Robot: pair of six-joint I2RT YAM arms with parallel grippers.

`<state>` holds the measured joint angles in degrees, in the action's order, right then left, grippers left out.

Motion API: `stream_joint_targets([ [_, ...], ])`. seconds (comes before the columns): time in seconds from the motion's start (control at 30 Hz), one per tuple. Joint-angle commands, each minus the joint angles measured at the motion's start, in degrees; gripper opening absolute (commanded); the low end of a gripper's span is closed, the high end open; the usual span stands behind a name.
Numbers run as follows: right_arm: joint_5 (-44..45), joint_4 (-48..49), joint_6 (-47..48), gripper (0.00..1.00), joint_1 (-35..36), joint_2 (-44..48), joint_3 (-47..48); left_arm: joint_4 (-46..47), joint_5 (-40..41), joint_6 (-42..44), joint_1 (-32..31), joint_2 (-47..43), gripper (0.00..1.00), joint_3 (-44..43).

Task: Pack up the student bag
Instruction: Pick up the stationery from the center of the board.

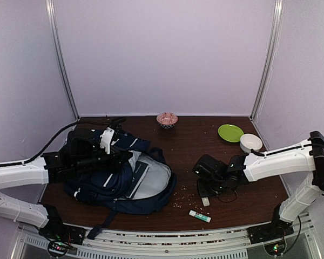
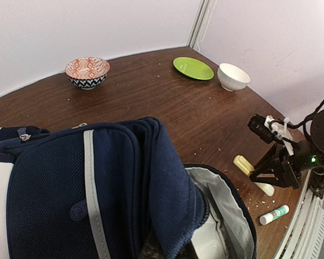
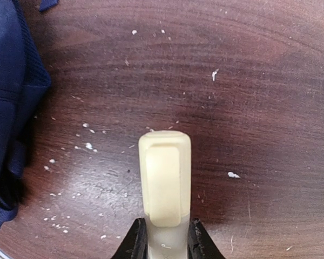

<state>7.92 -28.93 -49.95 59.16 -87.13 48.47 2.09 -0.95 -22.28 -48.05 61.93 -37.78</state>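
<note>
Nearest of all, the left arm's black base [image 1: 59, 233] and the right arm's black base [image 1: 265, 233] sit at the near edge of the dark brown wooden table [image 1: 205, 145]. Just past that edge, to the right of the student bag [image 1: 81, 186], lies a small white tube with a green label [image 1: 200, 216]. A little farther from the edge, and also right of the bag, a pale cream, round-cornered stick [image 3: 164, 178] lies flat on the wood. The right gripper [image 3: 167, 240] has its two black fingers [image 3: 136, 244] against either side of the stick's whiter end, pinching it. Pale crumbs [image 1: 186, 195] are scattered between this stick and the bag. The large navy-blue fabric bag lies on the left half of the table with its mouth open toward the right, baring pale grey lining [image 1: 156, 181]. The left gripper [image 1: 120, 160] is at the mouth's edge, fingers pressed together on a raised fold of navy fabric. Well right of the bag and farther back stand a plain white bowl [image 1: 251, 142] and a flat lime-green plate [image 1: 230, 132]. Beyond the bag, by the back wall, sits a red-and-white patterned bowl [image 1: 167, 119].
</note>
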Motion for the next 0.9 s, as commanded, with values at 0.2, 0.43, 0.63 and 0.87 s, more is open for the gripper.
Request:
stream_joint_targets([
  [0.2, 0.12, -1.92, 1.49, 0.50, -0.49, -3.61, 2.01, -4.43, 5.07, -0.22, 0.35, -0.83, 0.00, 1.04],
  [0.43, -1.22, -6.43, 6.53, 0.51, -0.62, -3.93, 3.26, -5.11, 5.16, -0.13, -0.01, -1.30, 0.00, 0.98],
  [0.63, -3.58, -6.26, 8.58, 0.46, -0.66, -5.22, 2.10, -5.16, 5.32, -0.30, -0.18, -1.39, 0.00, 1.14],
  [0.87, -5.04, -3.85, 8.16, 0.39, -0.60, -6.86, 1.80, -5.60, 5.39, -0.46, -0.29, -1.06, 0.00, 0.52],
])
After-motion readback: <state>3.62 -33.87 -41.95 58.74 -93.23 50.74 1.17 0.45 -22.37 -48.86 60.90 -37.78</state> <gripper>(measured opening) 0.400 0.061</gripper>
